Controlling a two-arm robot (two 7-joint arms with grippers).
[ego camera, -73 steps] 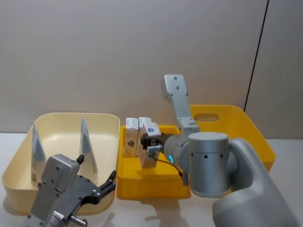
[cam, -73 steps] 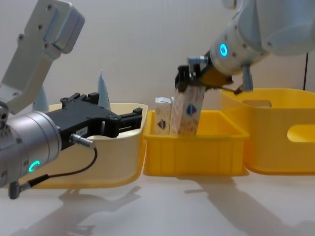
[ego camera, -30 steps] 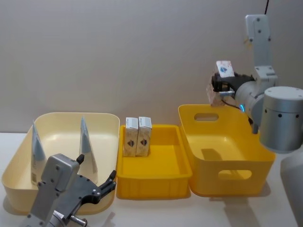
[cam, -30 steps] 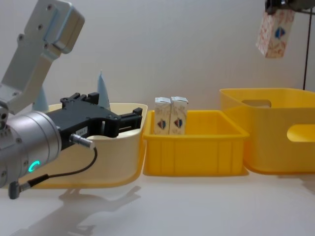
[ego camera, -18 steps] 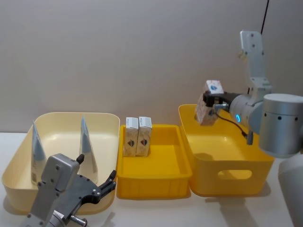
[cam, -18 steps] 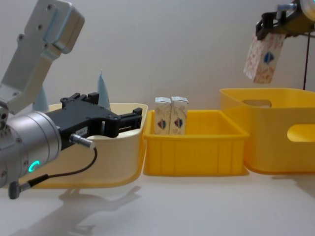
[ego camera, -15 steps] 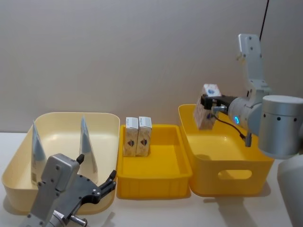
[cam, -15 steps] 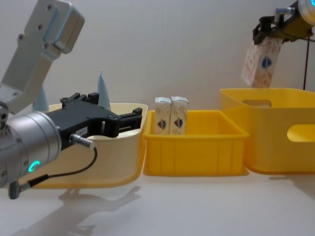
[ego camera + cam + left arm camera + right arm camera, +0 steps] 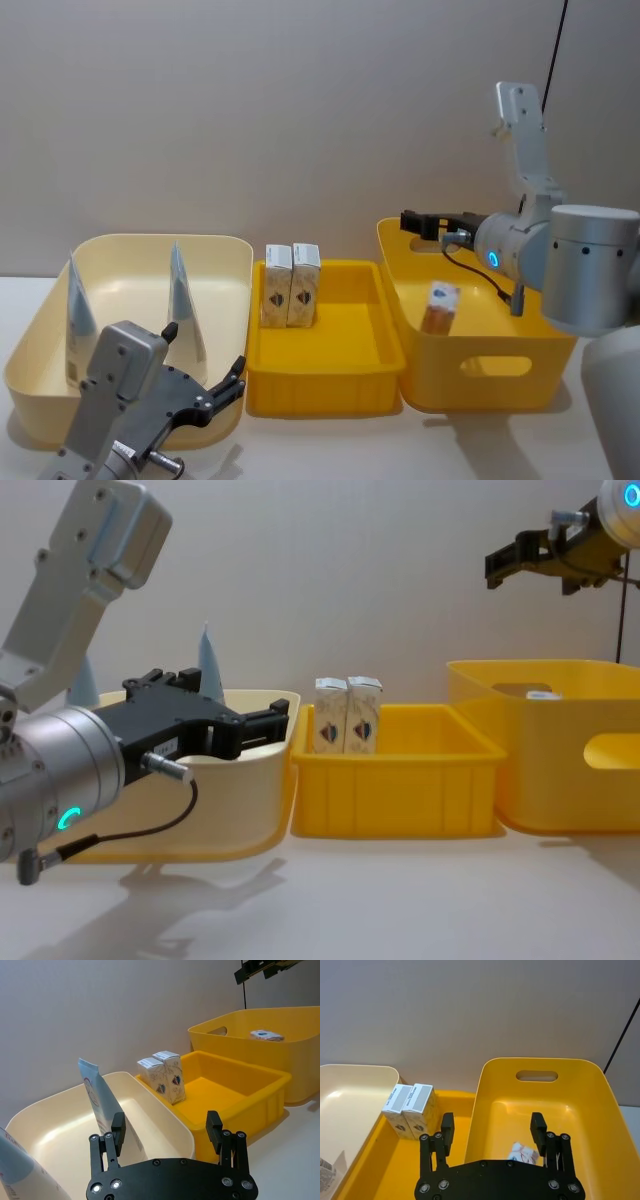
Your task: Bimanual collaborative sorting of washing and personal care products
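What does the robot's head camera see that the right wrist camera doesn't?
Head camera's extras: the open left claw in front of the cream bin, and two tubes standing whole inside it. Wrist camera's extras: looking past the open right claw, the far handle hole, unblocked. Both show the carton in the big yellow bin and two cartons upright in the small yellow tray.

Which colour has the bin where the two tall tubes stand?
The bin is cream, a pale yellowish white; the head view shows it best.
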